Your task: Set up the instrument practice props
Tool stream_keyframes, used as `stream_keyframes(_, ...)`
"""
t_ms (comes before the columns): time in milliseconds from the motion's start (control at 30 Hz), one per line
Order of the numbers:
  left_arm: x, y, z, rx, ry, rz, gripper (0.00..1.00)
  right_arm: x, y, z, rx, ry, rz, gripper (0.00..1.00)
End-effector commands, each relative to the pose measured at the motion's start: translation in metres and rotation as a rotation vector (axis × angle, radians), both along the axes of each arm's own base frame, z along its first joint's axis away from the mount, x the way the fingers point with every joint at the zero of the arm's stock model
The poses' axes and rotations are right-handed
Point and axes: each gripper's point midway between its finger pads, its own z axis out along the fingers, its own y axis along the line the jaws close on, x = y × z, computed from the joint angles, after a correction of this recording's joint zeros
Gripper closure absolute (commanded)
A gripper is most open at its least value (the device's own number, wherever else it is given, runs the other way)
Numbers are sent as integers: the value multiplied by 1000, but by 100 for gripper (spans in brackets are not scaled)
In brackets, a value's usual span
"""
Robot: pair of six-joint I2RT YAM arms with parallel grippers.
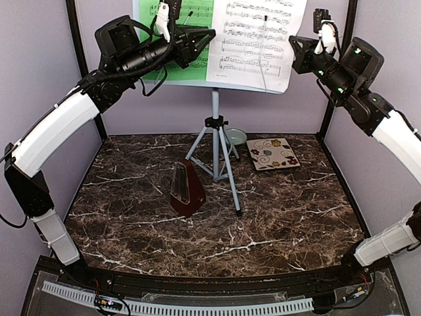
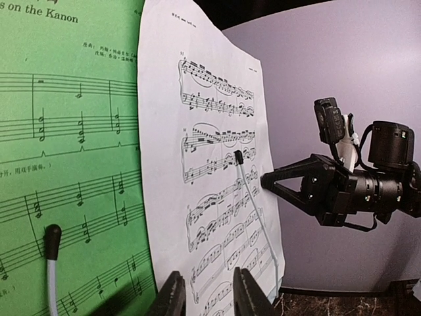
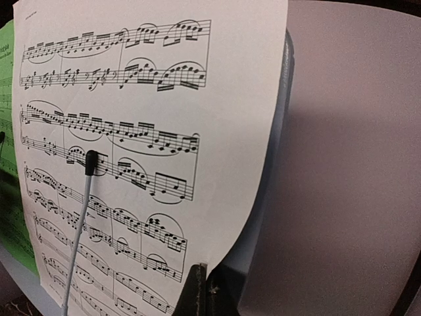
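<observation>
The music stand stands at the back on pale tripod legs (image 1: pixel 217 155); its desk edge (image 3: pixel 276 164) shows behind the paper. A green music sheet (image 1: pixel 197 13) and a white music sheet (image 1: pixel 256 39) lean on it, each under a thin wire arm (image 2: pixel 253 197). My left gripper (image 1: pixel 207 39) is open, jaws apart just in front of the white sheet's lower left (image 2: pixel 205 289). My right gripper (image 1: pixel 293 49) is shut on the white sheet's right edge (image 3: pixel 207 289); it also shows in the left wrist view (image 2: pixel 264 180). The dark red-brown metronome (image 1: pixel 187 191) stands on the table left of the legs.
A small pale-green bowl (image 1: pixel 235 136) sits behind the tripod. A flower-patterned tile (image 1: pixel 273 153) lies to its right. The dark marble table (image 1: pixel 217 230) is walled by grey panels at the back and both sides.
</observation>
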Motion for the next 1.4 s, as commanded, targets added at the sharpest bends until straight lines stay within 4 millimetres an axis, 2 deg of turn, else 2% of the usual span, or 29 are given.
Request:
stream_keyframes(0, -14, 10, 11, -14, -19, -2, 71, -5, -9, 20, 14, -51, -23, 100)
stream_keyframes(200, -23, 15, 10, -16, -24, -3, 67, -4, -8, 21, 12, -58, -24, 96)
stream_keyframes(433, -31, 22, 6, -9, -35, 0, 56, -3, -8, 24, 8, -68, -29, 86)
stream_keyframes(633, -35, 24, 1, 22, -47, 4, 48, -7, -8, 29, 15, -81, -15, 65)
stream_keyframes(700, -39, 26, 2, 27, -53, 1, 46, -9, -10, 31, 20, -87, -17, 60)
stream_keyframes(1033, -48, 21, -10, 88, -42, -52, 45, -10, -9, 32, 24, -88, -11, 49)
stream_keyframes(1367, -71, 24, -17, 138, -41, -135, 42, -17, -13, 37, 31, -99, -7, 25)
